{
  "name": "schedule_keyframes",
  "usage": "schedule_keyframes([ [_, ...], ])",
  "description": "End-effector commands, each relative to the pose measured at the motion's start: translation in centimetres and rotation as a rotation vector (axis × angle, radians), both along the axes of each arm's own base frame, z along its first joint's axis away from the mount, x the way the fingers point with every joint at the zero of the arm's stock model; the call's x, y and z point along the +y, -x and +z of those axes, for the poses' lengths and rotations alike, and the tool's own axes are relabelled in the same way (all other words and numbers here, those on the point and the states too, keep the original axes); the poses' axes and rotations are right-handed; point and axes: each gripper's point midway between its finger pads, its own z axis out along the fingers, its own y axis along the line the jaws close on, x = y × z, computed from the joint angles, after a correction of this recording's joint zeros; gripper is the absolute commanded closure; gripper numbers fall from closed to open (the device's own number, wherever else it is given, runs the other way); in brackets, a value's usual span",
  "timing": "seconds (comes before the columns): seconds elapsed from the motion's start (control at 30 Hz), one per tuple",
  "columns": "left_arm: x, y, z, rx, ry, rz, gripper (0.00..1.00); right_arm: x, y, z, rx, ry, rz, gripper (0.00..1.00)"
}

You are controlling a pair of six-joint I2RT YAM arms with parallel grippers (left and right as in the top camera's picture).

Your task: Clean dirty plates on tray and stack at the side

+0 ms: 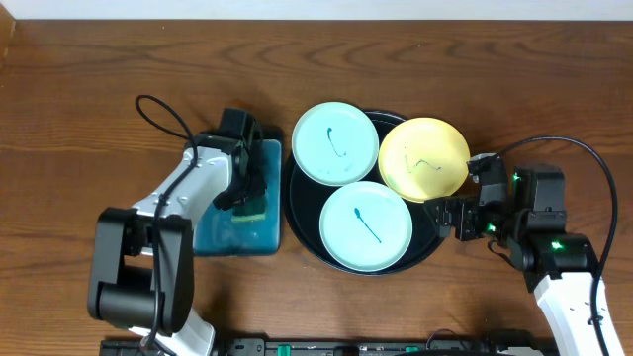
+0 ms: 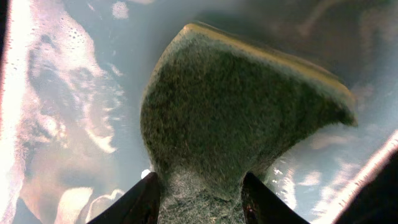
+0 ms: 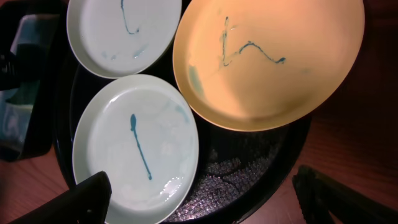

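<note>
The round black tray [image 1: 427, 237] holds three plates. One mint plate [image 1: 336, 143] sits at the back left and overhangs the rim. A second mint plate [image 1: 365, 225] sits at the front. The yellow plate [image 1: 424, 158] leans on the back right rim. All three carry teal smears. My left gripper [image 1: 249, 188] is in the water basin, shut on a green and yellow sponge [image 2: 236, 118]; its fingers [image 2: 202, 186] pinch the sponge's far end. My right gripper [image 1: 461, 216] is open and empty at the tray's right rim. In the right wrist view its fingers [image 3: 205, 199] span the front mint plate [image 3: 134, 146], the tray [image 3: 249, 180] and the table, with the yellow plate [image 3: 267, 62] beyond.
A rectangular black basin [image 1: 232, 235] of blue-green water stands just left of the tray. A black cable [image 1: 163, 109] loops above the left arm. Bare wooden table lies at the back, far left and right.
</note>
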Motion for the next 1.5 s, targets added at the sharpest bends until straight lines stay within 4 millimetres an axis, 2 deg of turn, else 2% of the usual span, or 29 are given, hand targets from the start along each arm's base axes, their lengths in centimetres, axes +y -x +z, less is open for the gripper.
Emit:
schedule_keyframes([
  [0.0,0.6,1.4,-2.2,0.084,-0.039,-0.011,0.69,0.4,-0.3,0.9,-0.017,-0.009,0.007,0.07],
  [0.1,0.6,1.5,-2.8,0.101,-0.042,-0.012,0.86,0.4,-0.3,0.9,-0.017,-0.009,0.007,0.07],
  [0.17,0.6,1.5,-3.0,0.104,-0.043,-0.012,0.92,0.4,-0.3,0.9,-0.017,-0.009,0.008,0.07],
  [0.4,0.7,1.8,-2.5,0.111,-0.043,-0.020,0.93,0.4,-0.2,0.8,-0.010,-0.009,0.007,0.07],
  [0.47,0.6,1.6,-1.8,0.100,-0.043,-0.046,0.93,0.4,-0.2,0.8,-0.010,-0.009,0.007,0.07],
  [0.7,0.2,0.0,2.7,-0.030,-0.025,-0.135,0.93,0.4,-0.2,0.8,-0.011,-0.009,0.007,0.07],
  [0.77,0.2,-0.3,4.1,-0.075,-0.025,-0.164,0.93,0.4,-0.2,0.8,-0.011,-0.009,0.007,0.07],
  [0.87,0.2,-0.3,5.1,-0.101,-0.023,-0.174,0.93,0.4,-0.2,0.8,-0.011,-0.009,0.007,0.07],
  [1.23,0.3,0.6,3.6,-0.049,-0.028,-0.170,0.91,0.4,-0.2,0.8,-0.011,-0.009,0.007,0.08],
  [1.3,0.3,0.6,3.6,-0.051,-0.028,-0.170,0.87,0.4,-0.2,0.8,-0.011,-0.009,0.007,0.08],
  [1.47,0.3,0.6,3.6,-0.051,-0.028,-0.170,0.69,0.4,-0.2,0.8,-0.010,-0.009,0.007,0.08],
])
